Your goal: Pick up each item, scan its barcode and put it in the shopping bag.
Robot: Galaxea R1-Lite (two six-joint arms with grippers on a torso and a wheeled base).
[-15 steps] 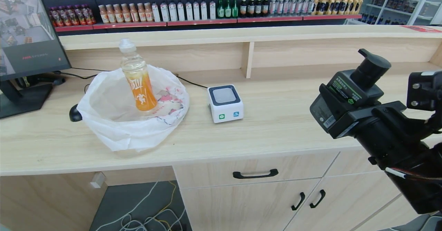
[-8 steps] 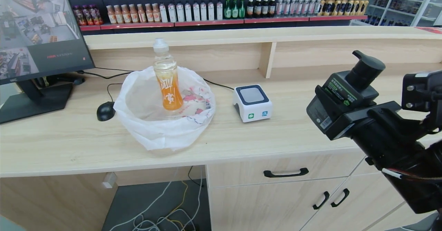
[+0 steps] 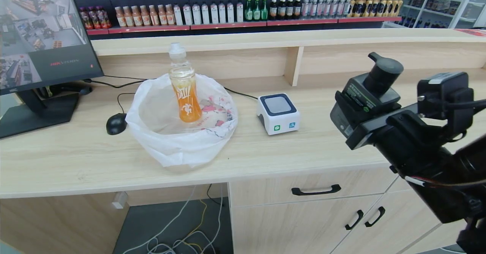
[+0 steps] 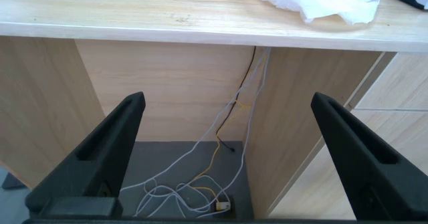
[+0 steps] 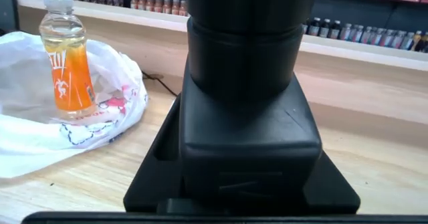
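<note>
Head view: our right gripper clamps the black pump bottle above the counter, right of the scanner. The shopping bag sits further left, a drink bottle upright inside.

Left wrist: our left gripper hangs spread and empty below the counter edge.

Right wrist: the black pump bottle sits firmly gripped. We fear a barcode angled off the scanner window won't read.

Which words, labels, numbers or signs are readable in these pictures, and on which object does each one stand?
No text is clear enough to quote.
Monitor: small red logo, too small to read.
Orange drink bottle: white stylised characters, not legible.
Black pump bottle: green label and barcode, print too small.
Scanner: two small icons, green and blue, no words.
Shelf bottles: labels too small.
</note>
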